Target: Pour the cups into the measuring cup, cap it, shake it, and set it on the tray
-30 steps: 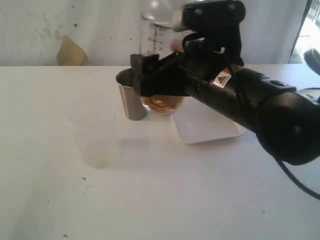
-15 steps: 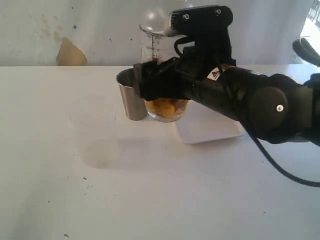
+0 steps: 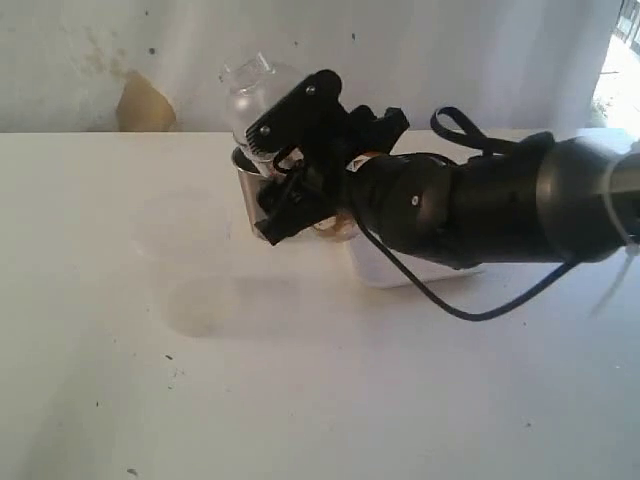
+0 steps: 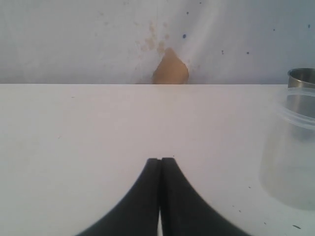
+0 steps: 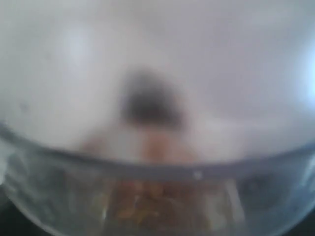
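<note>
Wide open room is being offered by the flat white table (image 3: 300, 390) in front and to the left. Only a faint translucent plastic cup (image 4: 290, 147) is standing there, near the tapered brushed-steel tumbler (image 3: 248, 200). The table's far edge is being met by a pale wall (image 3: 80, 50) marked with a tan patch (image 4: 170, 69). The flat white rectangular tray (image 3: 372, 268) with its low rim is being largely covered by the black right arm (image 3: 480, 205). Only its near corner is being shown, just right of the tumbler.

The right arm is being stretched low across the middle from the right, its wrist rolled. The right gripper (image 3: 290, 185) is being clamped around the tall clear plastic measuring cup (image 3: 252, 112). This is being held off the table, tilted, at the tumbler's rim, with its clear domed lid (image 3: 250, 78) being pointed up and to the left. In the right wrist view the cup's curved wall is being seen blurred, with orange-brown pieces inside.

The left gripper (image 4: 160, 160) is being held low over bare table, its smooth black fingers (image 4: 142, 196) pressed together on nothing.
</note>
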Available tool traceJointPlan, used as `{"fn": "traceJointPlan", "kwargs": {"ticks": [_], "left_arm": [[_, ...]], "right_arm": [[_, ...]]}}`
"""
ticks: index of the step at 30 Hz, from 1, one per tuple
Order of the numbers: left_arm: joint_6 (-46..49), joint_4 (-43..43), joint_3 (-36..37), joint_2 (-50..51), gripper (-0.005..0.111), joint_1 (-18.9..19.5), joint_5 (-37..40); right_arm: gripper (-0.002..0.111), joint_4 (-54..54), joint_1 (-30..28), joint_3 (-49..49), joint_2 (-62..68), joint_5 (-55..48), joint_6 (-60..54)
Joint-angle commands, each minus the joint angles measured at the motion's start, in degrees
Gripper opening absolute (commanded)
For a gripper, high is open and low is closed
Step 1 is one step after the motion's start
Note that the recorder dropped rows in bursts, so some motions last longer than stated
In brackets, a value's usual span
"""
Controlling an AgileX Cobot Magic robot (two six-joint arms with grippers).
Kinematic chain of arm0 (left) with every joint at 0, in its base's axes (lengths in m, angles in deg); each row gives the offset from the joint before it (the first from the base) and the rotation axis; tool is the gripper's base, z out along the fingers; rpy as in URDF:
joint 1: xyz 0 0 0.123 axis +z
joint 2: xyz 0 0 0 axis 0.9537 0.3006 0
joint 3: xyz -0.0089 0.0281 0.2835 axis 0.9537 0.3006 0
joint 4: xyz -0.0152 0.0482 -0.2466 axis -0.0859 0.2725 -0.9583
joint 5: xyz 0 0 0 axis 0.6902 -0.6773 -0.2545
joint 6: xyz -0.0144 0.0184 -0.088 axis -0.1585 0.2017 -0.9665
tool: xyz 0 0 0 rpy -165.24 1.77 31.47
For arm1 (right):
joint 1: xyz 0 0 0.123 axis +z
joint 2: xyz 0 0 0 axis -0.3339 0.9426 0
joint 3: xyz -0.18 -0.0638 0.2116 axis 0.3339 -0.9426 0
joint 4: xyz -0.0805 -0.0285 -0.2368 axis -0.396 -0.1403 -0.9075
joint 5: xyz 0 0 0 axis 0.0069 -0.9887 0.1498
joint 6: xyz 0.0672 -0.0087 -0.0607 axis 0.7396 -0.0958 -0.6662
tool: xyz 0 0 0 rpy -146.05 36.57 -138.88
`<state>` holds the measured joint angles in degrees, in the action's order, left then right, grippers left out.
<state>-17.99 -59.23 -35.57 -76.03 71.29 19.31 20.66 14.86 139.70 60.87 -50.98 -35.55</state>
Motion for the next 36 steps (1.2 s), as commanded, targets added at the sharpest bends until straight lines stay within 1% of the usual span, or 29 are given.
{"fn": "traceJointPlan", "kwargs": {"ticks": [1, 2, 3, 7, 8, 10, 12, 13, 14, 18, 29, 33, 36], "left_arm": [[-0.14, 0.03, 0.25, -0.25, 0.0, -0.08, -0.1], [-0.14, 0.03, 0.25, -0.25, 0.0, -0.08, -0.1], [-0.14, 0.03, 0.25, -0.25, 0.0, -0.08, -0.1], [-0.14, 0.03, 0.25, -0.25, 0.0, -0.08, -0.1], [-0.14, 0.03, 0.25, -0.25, 0.0, -0.08, -0.1], [-0.14, 0.03, 0.25, -0.25, 0.0, -0.08, -0.1], [-0.14, 0.03, 0.25, -0.25, 0.0, -0.08, -0.1], [-0.14, 0.03, 0.25, -0.25, 0.0, -0.08, -0.1], [-0.14, 0.03, 0.25, -0.25, 0.0, -0.08, -0.1], [-0.14, 0.03, 0.25, -0.25, 0.0, -0.08, -0.1], [-0.14, 0.03, 0.25, -0.25, 0.0, -0.08, -0.1], [-0.14, 0.03, 0.25, -0.25, 0.0, -0.08, -0.1], [-0.14, 0.03, 0.25, -0.25, 0.0, -0.08, -0.1]], "right_arm": [[0.0, 2.6, -0.22, 3.58, 1.13, 5.03, -16.6], [0.0, 2.6, -0.22, 3.65, 1.33, 5.44, -19.36], [0.0, 2.6, -0.22, 3.89, 2.04, 5.54, -24.93], [0.0, 3.23, -0.11, 3.89, 2.72, 6.92, -29.97], [0.0, 5.7, 0.03, 4.14, 2.88, 7.43, -33.37], [0.0, 14.98, 1.36, 5.42, 3.53, 11.87, -44.94], [0.0, 21.64, 2.37, 7.26, 4.03, 15.15, -55.34], [0.0, 22.45, 2.81, 7.84, 4.03, 14.14, -60.37], [0.0, 21.31, 2.98, 7.88, 4.03, 13.7, -61.89], [0.0, 16.04, 3.56, 7.88, 4.17, 14.38, -61.89], [0.0, 14.97, 3.81, 7.88, 7.42, 26.31, -61.89], [0.0, 14.93, 3.81, 7.88, 9.7, 26.73, -61.89], [0.0, 12.66, 3.81, 7.88, 10.51, 26.48, -61.89]]}}
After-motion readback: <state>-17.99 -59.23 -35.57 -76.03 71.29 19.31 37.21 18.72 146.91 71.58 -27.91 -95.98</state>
